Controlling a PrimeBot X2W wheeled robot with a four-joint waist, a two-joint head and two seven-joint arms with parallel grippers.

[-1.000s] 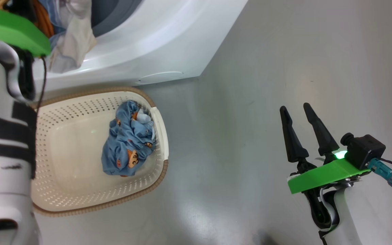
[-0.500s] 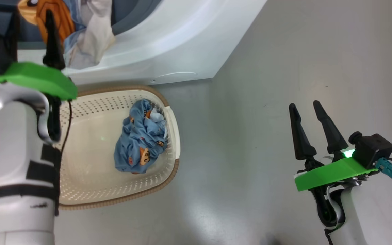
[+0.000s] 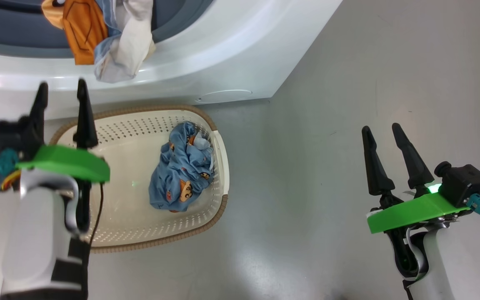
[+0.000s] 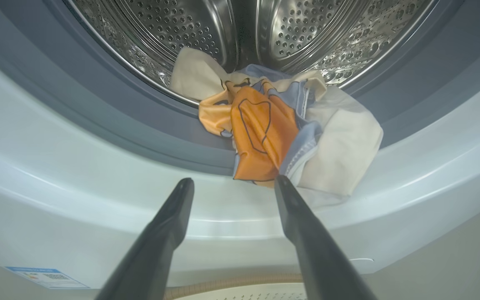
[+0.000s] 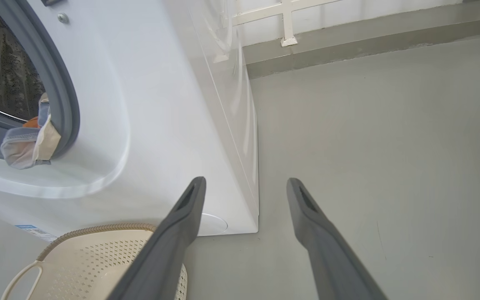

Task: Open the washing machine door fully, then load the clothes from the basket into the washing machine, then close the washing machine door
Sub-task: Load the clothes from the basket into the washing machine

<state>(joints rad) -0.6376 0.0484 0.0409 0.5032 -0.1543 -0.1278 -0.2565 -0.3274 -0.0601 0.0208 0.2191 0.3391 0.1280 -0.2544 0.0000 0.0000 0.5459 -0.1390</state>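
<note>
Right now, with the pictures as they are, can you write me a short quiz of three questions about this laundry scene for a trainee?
1. True or false: the basket is empty.
2. Where is the orange and cream garment? A) on the floor; B) hanging out over the lower lip of the washing machine; C) in the basket.
3. Fill in: the left tool and the right tool are both ____.
Key: 1 false, a blue garment lies in it. 2 B. 3 open, holding nothing.
</note>
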